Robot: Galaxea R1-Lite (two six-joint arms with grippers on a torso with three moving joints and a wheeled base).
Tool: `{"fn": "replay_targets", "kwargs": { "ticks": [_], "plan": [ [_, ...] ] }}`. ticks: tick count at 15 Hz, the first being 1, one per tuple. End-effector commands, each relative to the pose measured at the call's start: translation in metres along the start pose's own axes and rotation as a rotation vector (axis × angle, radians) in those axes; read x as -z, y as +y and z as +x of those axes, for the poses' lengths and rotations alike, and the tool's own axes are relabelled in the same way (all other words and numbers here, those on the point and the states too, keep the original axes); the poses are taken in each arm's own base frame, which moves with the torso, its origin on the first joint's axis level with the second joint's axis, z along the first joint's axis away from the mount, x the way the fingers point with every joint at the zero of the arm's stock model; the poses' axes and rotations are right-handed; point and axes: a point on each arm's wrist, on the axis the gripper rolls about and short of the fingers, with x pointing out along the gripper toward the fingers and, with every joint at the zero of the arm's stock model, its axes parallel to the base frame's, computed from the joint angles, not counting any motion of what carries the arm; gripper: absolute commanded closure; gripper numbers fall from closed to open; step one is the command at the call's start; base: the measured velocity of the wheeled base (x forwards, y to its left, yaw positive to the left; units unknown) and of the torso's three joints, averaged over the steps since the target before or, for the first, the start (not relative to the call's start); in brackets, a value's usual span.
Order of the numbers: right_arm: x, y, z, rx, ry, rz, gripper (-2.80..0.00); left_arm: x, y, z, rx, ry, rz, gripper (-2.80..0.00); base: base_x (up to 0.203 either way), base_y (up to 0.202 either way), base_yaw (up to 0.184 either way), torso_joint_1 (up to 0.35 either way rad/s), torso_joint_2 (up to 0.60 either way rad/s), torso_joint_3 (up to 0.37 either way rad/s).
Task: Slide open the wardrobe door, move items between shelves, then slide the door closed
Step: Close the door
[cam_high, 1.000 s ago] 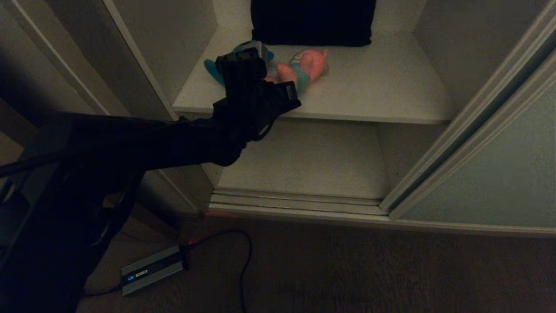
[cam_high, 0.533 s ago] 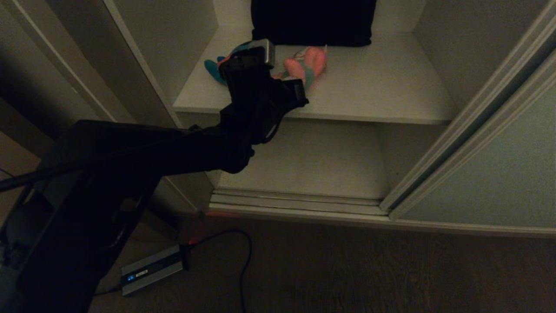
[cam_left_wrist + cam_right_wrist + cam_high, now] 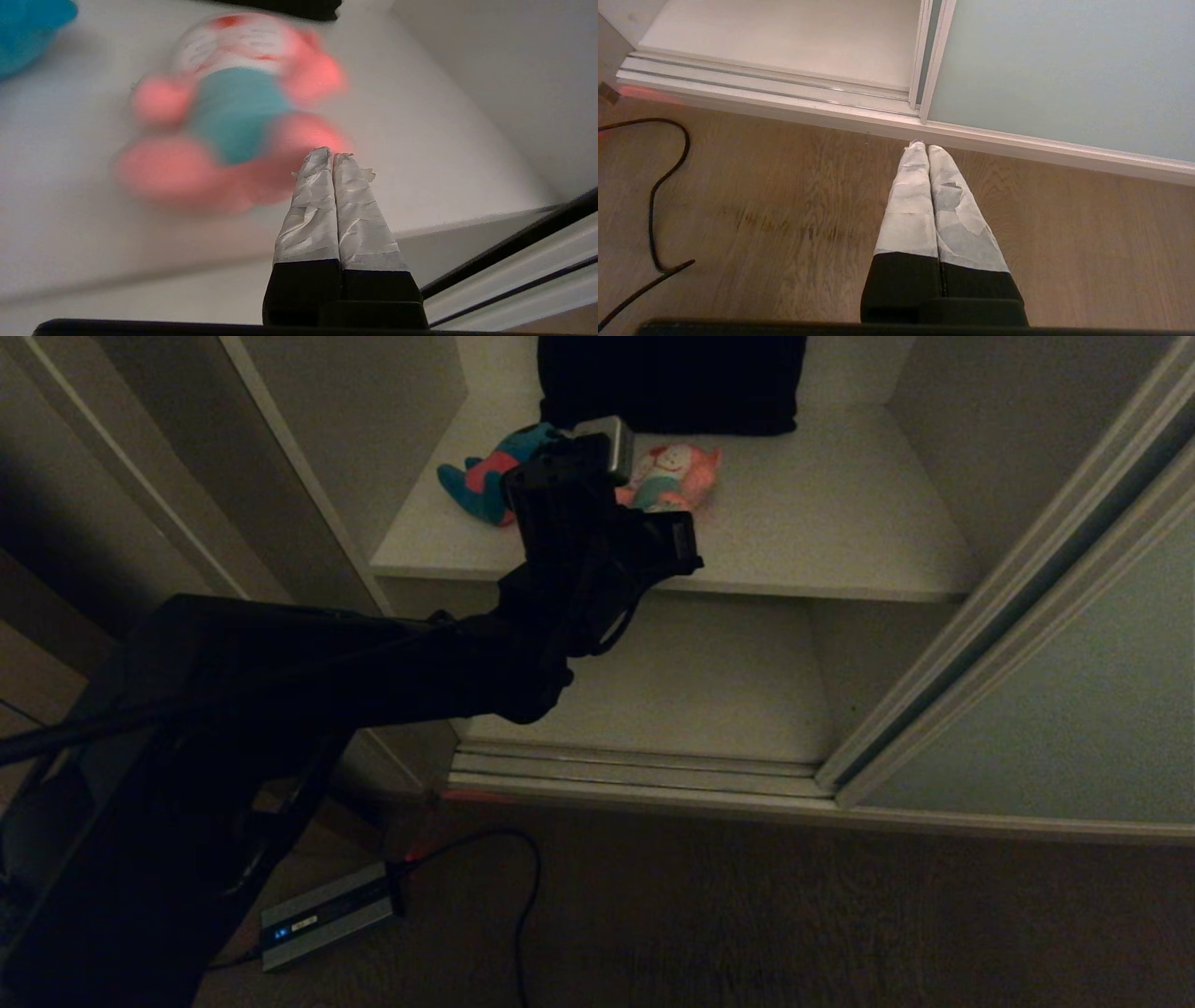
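Wardrobe open, sliding door (image 3: 1074, 709) pushed to right side. Top shelf (image 3: 822, 532) white, holds both toys around middle. Pink toy (image 3: 674, 476) in teal outfit lies beside blue toy (image 3: 485, 481); black cushion (image 3: 667, 383) behind them. Lower shelf (image 3: 691, 681) bare. Left gripper (image 3: 332, 156) over top shelf, just in front of pink toy, fingers pressed together, holding nothing. Right gripper (image 3: 923, 147) hangs over wood floor (image 3: 784, 224) near door's bottom rail, fingers together too. Black cable (image 3: 658, 186) on floor.
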Motion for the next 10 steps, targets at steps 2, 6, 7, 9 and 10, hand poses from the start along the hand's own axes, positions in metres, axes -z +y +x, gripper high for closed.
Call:
{"fn": "replay_targets", "kwargs": {
  "ticks": [2, 6, 7, 9, 10],
  "plan": [
    [0.001, 0.000, 0.000, -0.001, 0.005, -0.001, 0.00, -0.011, -0.017, -0.027, 0.015, 0.100, 0.001, 0.00, 0.000, 0.000, 0.000, 0.000, 0.00, 0.000],
    [0.001, 0.000, 0.000, -0.001, 0.005, -0.001, 0.00, -0.070, -0.017, -0.073, 0.012, 0.172, -0.039, 0.00, 0.000, 0.000, 0.000, 0.000, 0.00, 0.000],
    [0.001, 0.000, 0.000, -0.001, 0.005, -0.001, 0.00, -0.085, -0.015, -0.088, 0.006, 0.180, -0.051, 0.00, 0.000, 0.000, 0.000, 0.000, 0.00, 0.000],
    [0.001, 0.000, 0.000, -0.001, 0.005, -0.001, 0.00, -0.098, -0.008, -0.123, -0.052, 0.230, -0.042, 0.00, 0.000, 0.000, 0.000, 0.000, 0.00, 0.000],
    [0.001, 0.000, 0.000, 0.000, 0.005, -0.001, 0.00, -0.112, -0.002, -0.146, -0.092, 0.239, -0.034, 0.00, 0.000, 0.000, 0.000, 0.000, 0.00, 0.000]
  ]
}}
